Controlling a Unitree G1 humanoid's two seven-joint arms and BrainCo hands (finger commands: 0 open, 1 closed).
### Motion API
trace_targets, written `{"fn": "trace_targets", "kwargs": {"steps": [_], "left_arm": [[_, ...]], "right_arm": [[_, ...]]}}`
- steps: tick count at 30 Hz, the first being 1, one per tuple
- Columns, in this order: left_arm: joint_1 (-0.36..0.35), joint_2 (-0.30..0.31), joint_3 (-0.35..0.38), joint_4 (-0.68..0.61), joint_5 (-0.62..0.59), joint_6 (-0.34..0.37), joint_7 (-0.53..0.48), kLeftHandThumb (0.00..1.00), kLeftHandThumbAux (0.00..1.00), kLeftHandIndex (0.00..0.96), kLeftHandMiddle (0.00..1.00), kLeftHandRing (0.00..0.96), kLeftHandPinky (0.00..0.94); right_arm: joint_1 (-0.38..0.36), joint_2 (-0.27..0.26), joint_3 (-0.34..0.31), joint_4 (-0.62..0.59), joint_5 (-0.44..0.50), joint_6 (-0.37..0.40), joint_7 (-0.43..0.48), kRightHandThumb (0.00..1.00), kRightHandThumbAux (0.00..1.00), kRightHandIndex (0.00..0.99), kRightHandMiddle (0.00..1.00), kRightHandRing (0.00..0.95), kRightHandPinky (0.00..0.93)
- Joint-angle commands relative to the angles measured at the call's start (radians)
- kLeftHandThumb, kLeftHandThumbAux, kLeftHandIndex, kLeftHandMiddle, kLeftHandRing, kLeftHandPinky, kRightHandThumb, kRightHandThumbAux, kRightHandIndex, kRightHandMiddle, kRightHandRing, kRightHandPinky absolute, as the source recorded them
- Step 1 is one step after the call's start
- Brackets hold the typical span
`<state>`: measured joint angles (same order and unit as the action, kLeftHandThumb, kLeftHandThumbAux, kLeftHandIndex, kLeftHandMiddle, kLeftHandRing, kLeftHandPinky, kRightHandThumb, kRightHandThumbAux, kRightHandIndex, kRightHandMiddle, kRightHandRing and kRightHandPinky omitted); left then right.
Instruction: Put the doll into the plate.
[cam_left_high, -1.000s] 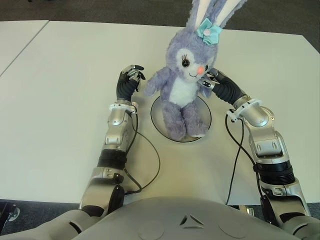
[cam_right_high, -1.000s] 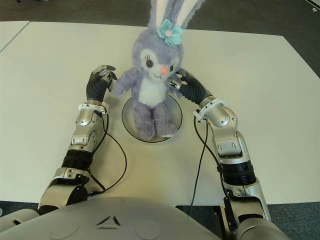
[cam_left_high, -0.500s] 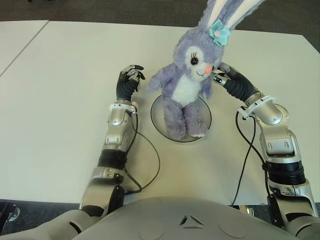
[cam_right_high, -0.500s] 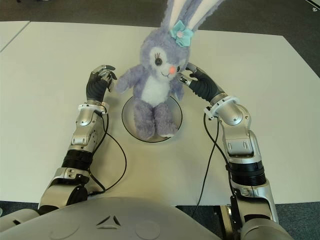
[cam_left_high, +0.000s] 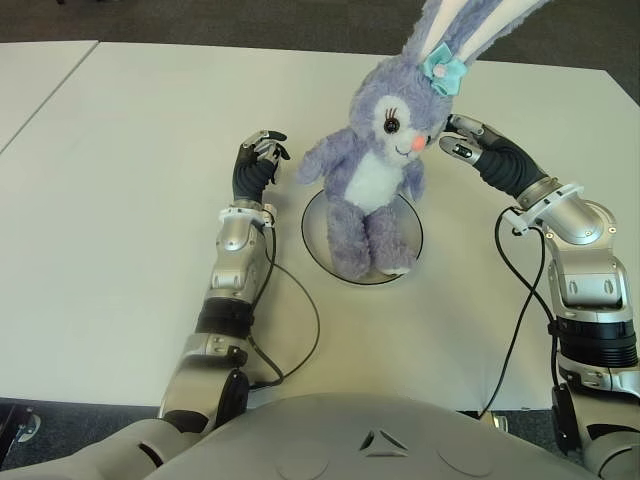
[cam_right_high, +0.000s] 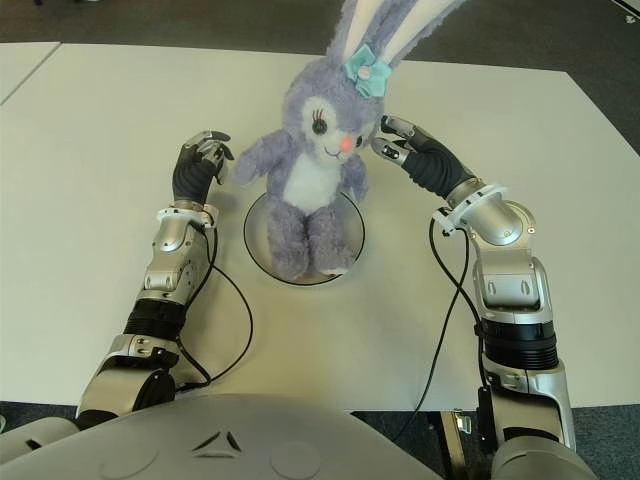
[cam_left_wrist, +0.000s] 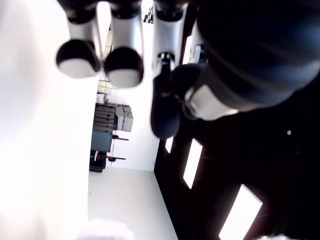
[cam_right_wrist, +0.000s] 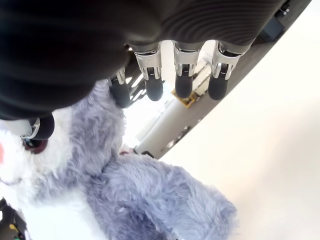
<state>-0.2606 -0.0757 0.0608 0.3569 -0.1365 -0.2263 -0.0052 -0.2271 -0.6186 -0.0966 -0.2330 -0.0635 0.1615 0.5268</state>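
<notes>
A purple plush bunny doll (cam_left_high: 375, 190) with a teal bow stands upright, its feet on the round plate (cam_left_high: 318, 240) at the table's middle; it leans slightly to the right. My right hand (cam_left_high: 465, 140) is just right of the doll's head, fingers (cam_right_wrist: 182, 75) stretched out and holding nothing; the doll's fur (cam_right_wrist: 140, 200) shows beside them in the right wrist view. My left hand (cam_left_high: 258, 160) is left of the doll's arm, fingers curled with nothing in them.
The white table (cam_left_high: 120, 180) spreads wide on both sides. Black cables (cam_left_high: 300, 320) run along each forearm near the front edge. A second table (cam_left_high: 30, 70) lies at the far left, and dark floor lies beyond the far edge.
My right hand has moved a little to the right. The doll has tipped a little rightward while staying on the plate. The left hand has not moved.
</notes>
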Motion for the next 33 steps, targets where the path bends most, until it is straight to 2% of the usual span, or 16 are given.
{"fn": "trace_targets", "kwargs": {"steps": [1, 21, 33], "left_arm": [[0.105, -0.032, -0.001, 0.068, 0.007, -0.001, 0.011, 0.71, 0.705, 0.442, 0.887, 0.89, 0.881], [0.102, -0.032, -0.003, 0.072, 0.013, -0.002, 0.018, 0.71, 0.705, 0.442, 0.886, 0.89, 0.88], [0.098, -0.03, 0.0, 0.075, 0.001, 0.0, 0.005, 0.709, 0.705, 0.442, 0.887, 0.891, 0.878]], "right_arm": [[-0.008, -0.015, -0.012, 0.049, 0.03, -0.039, 0.023, 0.51, 0.202, 0.0, 0.0, 0.0, 0.0], [0.005, -0.044, -0.048, 0.11, 0.062, -0.111, 0.032, 0.529, 0.203, 0.0, 0.0, 0.0, 0.0], [0.021, -0.036, -0.076, 0.082, 0.07, -0.054, 0.005, 0.55, 0.224, 0.0, 0.0, 0.0, 0.01]]}}
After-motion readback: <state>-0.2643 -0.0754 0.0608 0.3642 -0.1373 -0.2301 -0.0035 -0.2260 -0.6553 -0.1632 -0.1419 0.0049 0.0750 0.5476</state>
